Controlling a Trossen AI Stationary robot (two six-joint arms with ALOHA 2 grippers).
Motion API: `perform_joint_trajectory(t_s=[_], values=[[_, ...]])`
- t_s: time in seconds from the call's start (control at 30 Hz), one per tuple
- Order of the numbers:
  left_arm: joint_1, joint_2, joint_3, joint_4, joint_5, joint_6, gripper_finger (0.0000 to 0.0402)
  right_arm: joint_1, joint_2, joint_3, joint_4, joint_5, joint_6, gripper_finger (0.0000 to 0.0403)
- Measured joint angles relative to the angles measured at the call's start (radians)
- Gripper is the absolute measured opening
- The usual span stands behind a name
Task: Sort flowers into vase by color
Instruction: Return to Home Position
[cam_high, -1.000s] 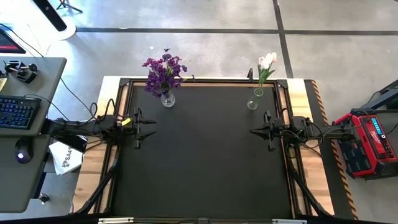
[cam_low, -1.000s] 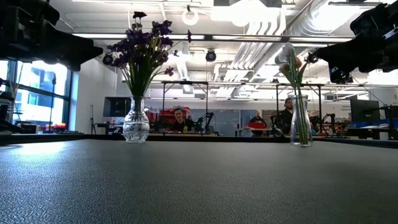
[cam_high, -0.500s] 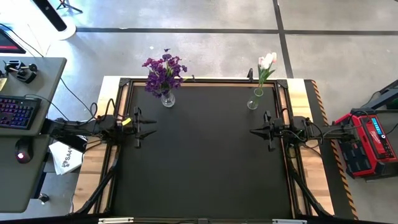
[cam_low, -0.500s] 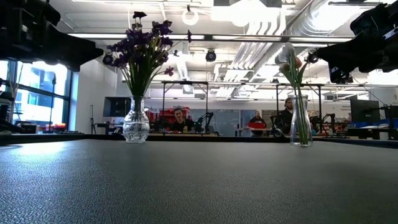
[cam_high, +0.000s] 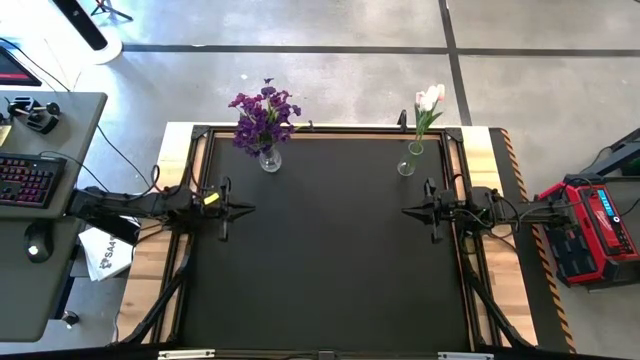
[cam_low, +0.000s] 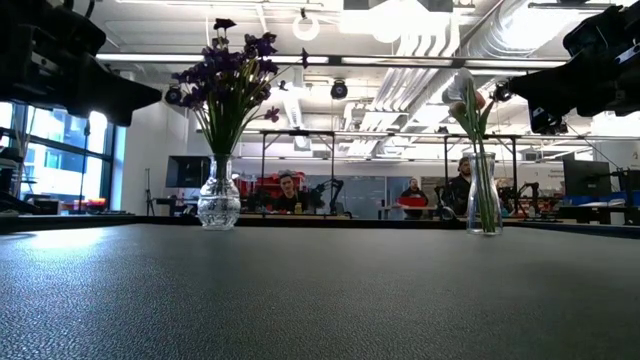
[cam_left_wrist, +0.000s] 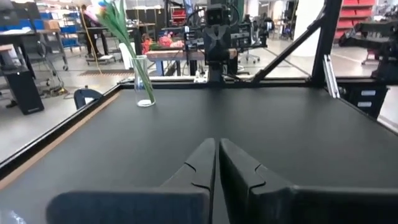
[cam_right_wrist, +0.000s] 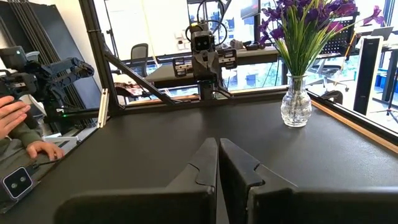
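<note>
Left end effector (cam_high: 246, 209) and right end effector (cam_high: 408, 210) narrow, empty, at worktop (cam_high: 330, 270) sides; flowers (cam_high: 262, 112) look sorted. Risk: an arm swinging wide tips a vase (cam_high: 269, 160).

Surfaces and materials: mostly matt black, with clear glass and bare wood.
Tabletop (cam_high: 330, 260) matt black, finely pebbled in the low view; its border (cam_high: 145, 285) pale bare wood. Left vase (cam_low: 218, 205) clear glass, cut and faceted, glinting; right vase (cam_low: 484, 200) clear, smooth, plain. Left gripper (cam_left_wrist: 216, 143) and right gripper (cam_right_wrist: 217, 143) dark, matt, plastic-looking, smooth-faced. Purple flowers (cam_low: 228, 65) matt. Floor (cam_high: 350, 80) smooth grey, concrete-like.
</note>
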Motion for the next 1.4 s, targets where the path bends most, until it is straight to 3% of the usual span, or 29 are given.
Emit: perform_joint_trajectory(t_s=[0.4, 1.4], values=[[0.0, 0.008, 0.0, 0.001, 0.048, 0.021, 0.0, 0.0, 0.0, 0.0, 0.0, 0.0, 0.0, 0.0], [0.0, 0.008, 0.0, -0.005, 0.04, 0.021, 0.0003, 0.0, 0.0, 0.0, 0.0, 0.0, 0.0, 0.0]])
